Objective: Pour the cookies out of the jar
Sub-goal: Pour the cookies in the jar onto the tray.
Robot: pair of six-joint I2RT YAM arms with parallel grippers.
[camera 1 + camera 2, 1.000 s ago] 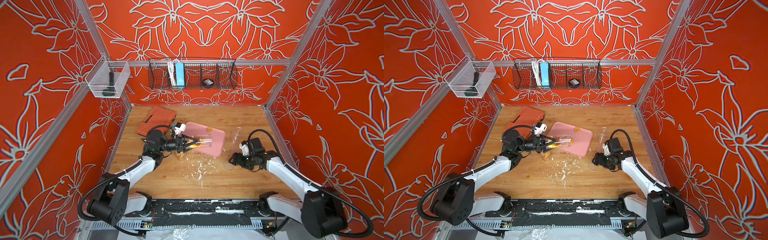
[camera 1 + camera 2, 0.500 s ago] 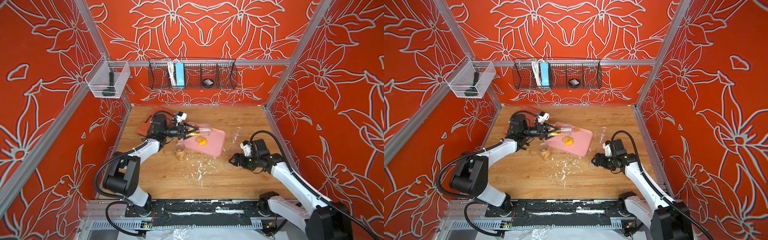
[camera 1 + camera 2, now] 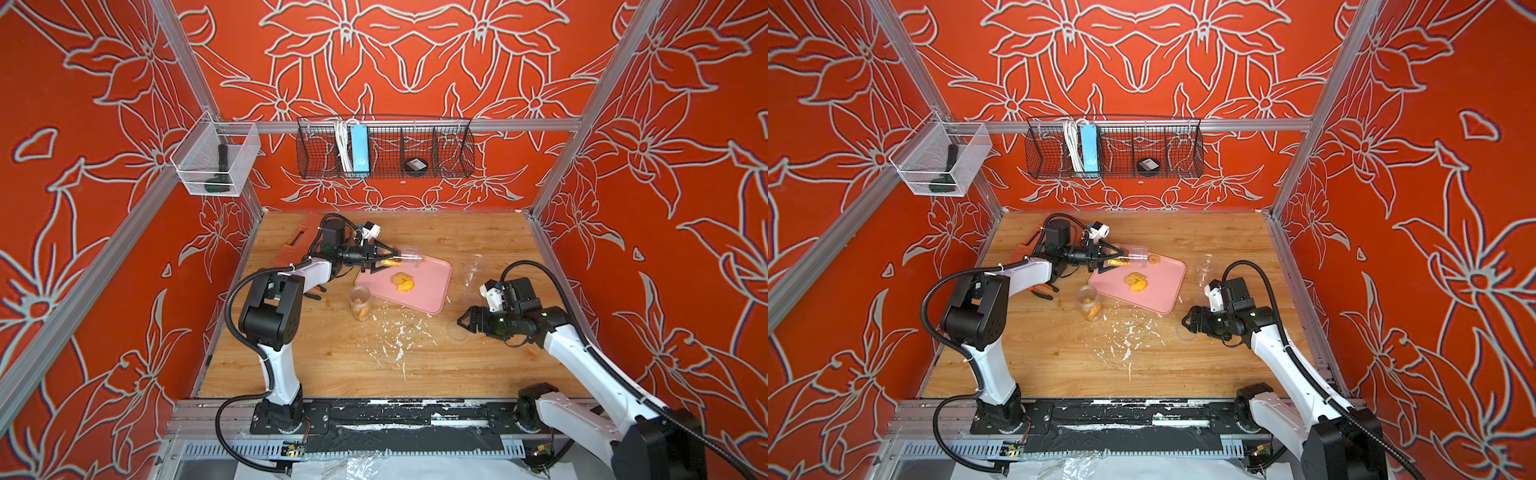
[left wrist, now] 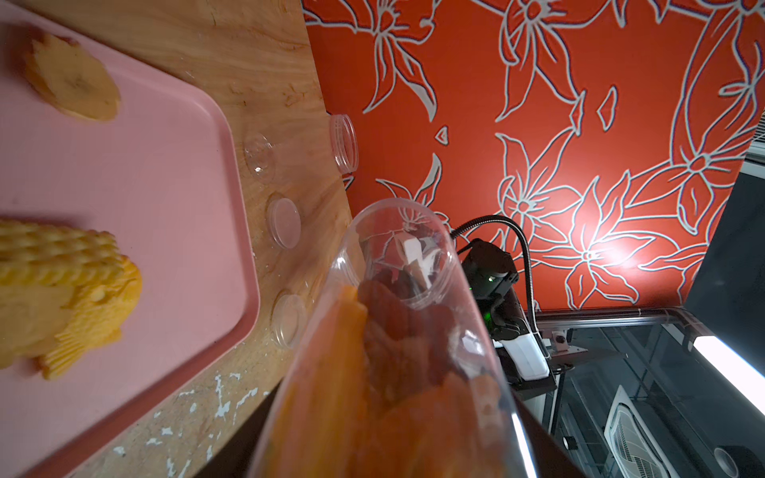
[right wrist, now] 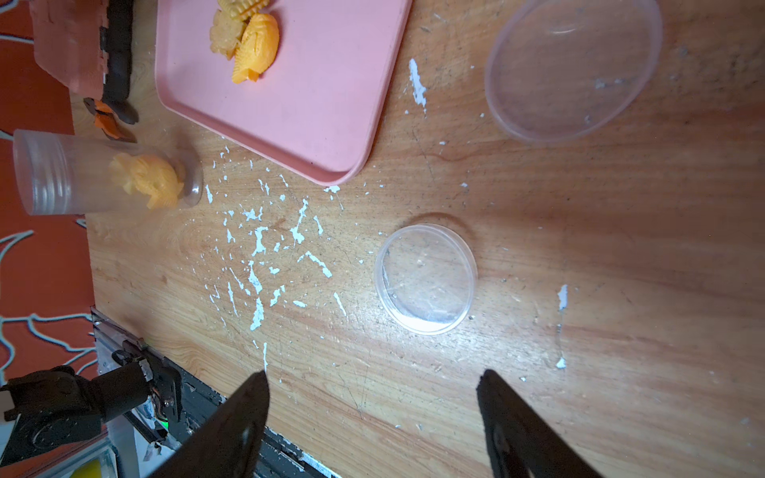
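Observation:
My left gripper [image 3: 384,259] is shut on a clear jar [image 3: 405,261], held on its side with the mouth over the pink tray [image 3: 428,293]. In the left wrist view the jar [image 4: 397,331] still holds orange and brown cookies [image 4: 352,393]. A small pile of yellow and orange cookies [image 3: 402,282] lies on the tray, seen in both top views [image 3: 1136,282]. One pale round cookie [image 3: 1154,259] rests near the tray's far edge. My right gripper [image 5: 372,385] stands open, low over the table, just short of a small clear lid [image 5: 426,277], holding nothing.
A second clear jar [image 3: 360,303] with orange cookies inside stands upright off the tray's front left corner. An empty clear jar [image 3: 473,268] and a larger lid [image 5: 575,66] lie right of the tray. A red case [image 3: 299,245] and pliers [image 3: 316,293] are at the left. White crumbs [image 3: 399,336] litter the middle.
My left arm has carried the jar down and back from the tray's near left corner. Cookies now lie on the tray. The standing jar has come into sight. The right arm has barely moved.

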